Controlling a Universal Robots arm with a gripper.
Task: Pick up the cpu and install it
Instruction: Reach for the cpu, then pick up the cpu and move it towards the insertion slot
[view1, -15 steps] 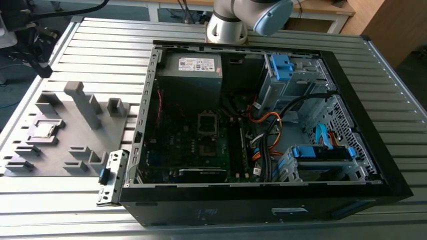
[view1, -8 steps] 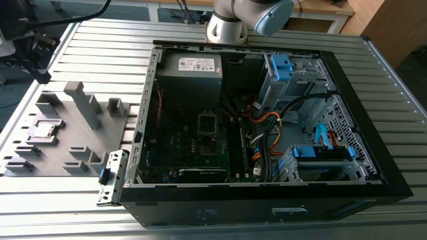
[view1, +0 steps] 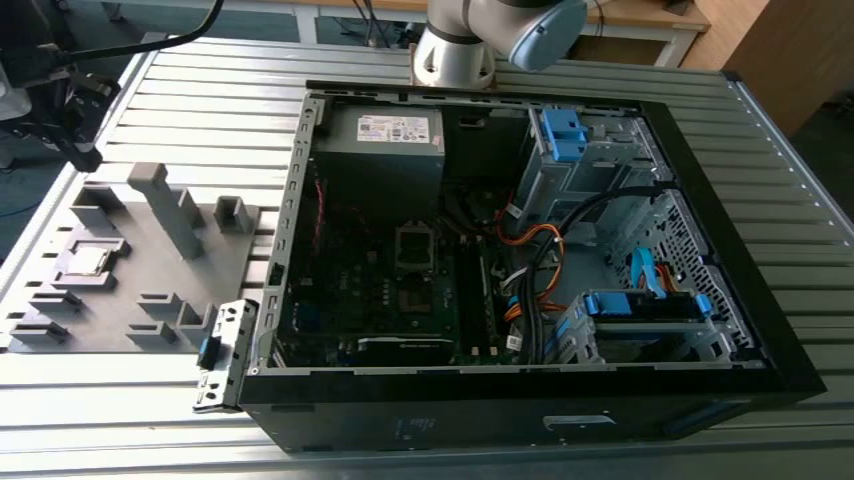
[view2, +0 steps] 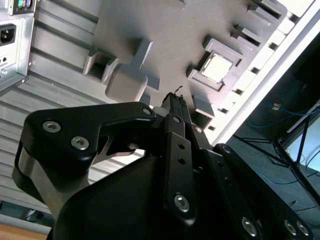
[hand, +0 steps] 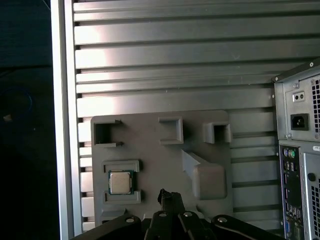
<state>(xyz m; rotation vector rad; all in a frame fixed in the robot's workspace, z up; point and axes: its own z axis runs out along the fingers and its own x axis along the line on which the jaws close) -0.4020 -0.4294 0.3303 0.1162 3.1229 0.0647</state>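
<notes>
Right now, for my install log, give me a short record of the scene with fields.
cpu: lying flat in a pocket of the grey tray
gripper: above the tray, apart from the cpu
computer case: open, to the exterior view's right of the tray
task state: cpu not yet picked up

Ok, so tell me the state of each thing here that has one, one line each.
cpu: seated flat in its pocket, metal top up, not gripped.
grey tray: lying flat on the slatted table, beside the case.
gripper: above the tray, apart from the cpu.
computer case: on its side, side panel off, inside exposed.
power supply: mounted in the case.
</notes>
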